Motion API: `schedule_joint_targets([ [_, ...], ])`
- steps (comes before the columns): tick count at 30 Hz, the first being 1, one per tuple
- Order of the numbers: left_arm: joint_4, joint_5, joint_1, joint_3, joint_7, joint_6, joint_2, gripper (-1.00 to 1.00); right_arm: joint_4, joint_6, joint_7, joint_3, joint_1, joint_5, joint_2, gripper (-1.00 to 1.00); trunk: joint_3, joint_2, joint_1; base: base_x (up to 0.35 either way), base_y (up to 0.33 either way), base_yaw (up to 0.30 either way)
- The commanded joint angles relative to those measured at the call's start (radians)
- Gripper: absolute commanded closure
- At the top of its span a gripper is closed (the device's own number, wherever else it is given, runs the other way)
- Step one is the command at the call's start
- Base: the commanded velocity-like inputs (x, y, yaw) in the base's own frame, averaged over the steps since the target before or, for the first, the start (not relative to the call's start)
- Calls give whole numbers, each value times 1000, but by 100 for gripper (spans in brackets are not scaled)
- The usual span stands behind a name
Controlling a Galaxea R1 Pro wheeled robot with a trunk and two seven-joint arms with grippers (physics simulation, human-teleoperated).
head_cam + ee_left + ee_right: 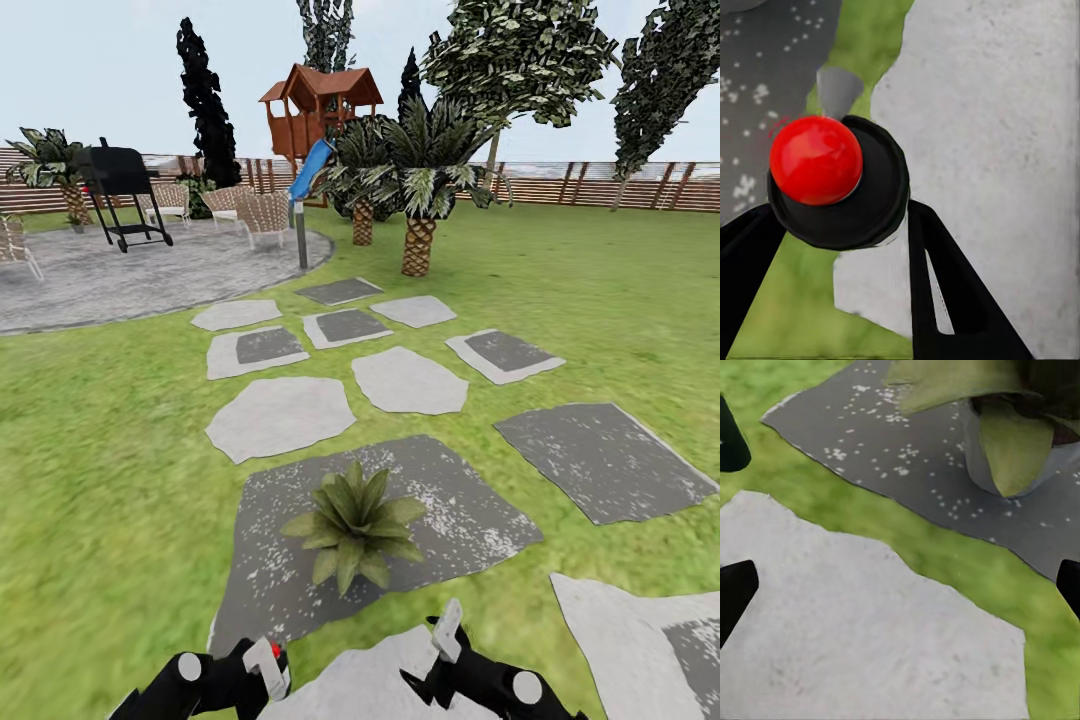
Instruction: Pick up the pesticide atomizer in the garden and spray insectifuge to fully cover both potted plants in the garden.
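Note:
One potted plant (355, 525), a low rosette of green leaves, stands on a dark stepping stone (470, 520) just ahead of me; its leaves and pale pot (1016, 450) sit close in front of my right gripper. The other potted plant is out of view. My left gripper (262, 672) is low at the front left, shut on the pesticide atomizer (859, 202), which appears as a dark round body with a red knob, white in the head view (266, 662). My right gripper (447, 640) hangs open over a pale stone (855, 630), nothing between its fingers.
Grey stepping stones (405, 380) lead across the lawn to a round paved patio (120, 275) with a black grill (122, 190), chairs (262, 215) and a grey bollard lamp post (301, 232). Palms (420, 200), a wooden playhouse (320, 105) and a slatted fence (620, 185) stand beyond.

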Motion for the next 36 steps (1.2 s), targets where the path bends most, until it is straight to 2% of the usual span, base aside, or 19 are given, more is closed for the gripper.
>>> schedule_joint_targets([
  [1,-2,-20,0,-2,-6,5,-2,100,0,-6,23,2,-6,12,7,100,-1,0,0,0,0,0],
  [3,-2,-35,0,-2,-16,21,-5,100,1,-7,55,2,-14,12,16,100,-1,0,0,0,0,0],
  [7,-1,-45,0,-2,-23,32,-8,100,2,-7,75,3,-19,14,36,100,-1,0,0,0,0,0],
  [9,-1,-58,0,-4,-24,34,-25,100,2,-6,78,12,-20,14,48,100,-1,0,0,0,0,0],
  [12,-1,-95,0,-23,-24,37,-43,100,1,-6,79,63,-22,13,54,100,-1,0,0,0,0,0],
  [13,-2,-114,0,-31,-24,42,-52,100,0,-6,79,100,-27,12,56,100,-1,0,0,0,0,0],
  [15,-2,-124,0,-35,-24,57,-62,100,0,-6,80,120,-37,11,64,100,-1,0,0,0,0,0],
  [18,-16,-128,0,-38,-24,73,-79,100,0,-5,96,128,-43,11,82,100,-1,0,0,0,0,0],
  [23,-35,-139,0,-39,-24,78,-100,100,-1,-5,125,131,-46,11,94,100,-1,0,0,0,0,0],
  [27,-41,-162,0,-39,-24,78,-115,100,-1,-5,129,131,-47,11,98,100,-1,0,0,0,0,0],
  [33,-70,-176,0,-39,-25,88,-144,100,-1,-6,130,131,-47,11,101,100,-1,0,0,0,0,0],
  [36,-83,-202,0,-39,-33,113,-159,100,-1,-6,130,131,-47,11,104,100,-1,0,0,0,0,0],
])
